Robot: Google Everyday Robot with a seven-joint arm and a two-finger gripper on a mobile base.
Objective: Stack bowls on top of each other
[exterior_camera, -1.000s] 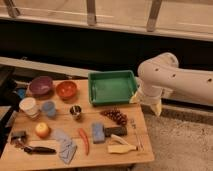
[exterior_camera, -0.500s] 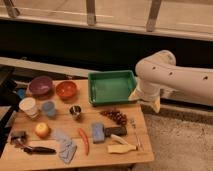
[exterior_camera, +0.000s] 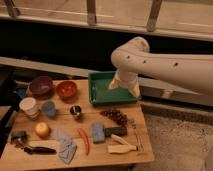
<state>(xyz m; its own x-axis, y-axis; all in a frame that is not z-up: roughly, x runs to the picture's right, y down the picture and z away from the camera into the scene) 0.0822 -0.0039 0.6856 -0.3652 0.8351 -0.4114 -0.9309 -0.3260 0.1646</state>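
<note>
Swinging leftward since the earlier frames, the pincer now hangs over the green tray, fingers apart and empty. Nothing is stacked yet: the orange-red bowl and purple bowl sit side by side on the bench, well left of it.

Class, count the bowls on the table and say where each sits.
2. The purple bowl sits at the table's back left; the orange bowl is beside it, to its right. The tool hangs over the green tray. None looks hidden.
</note>
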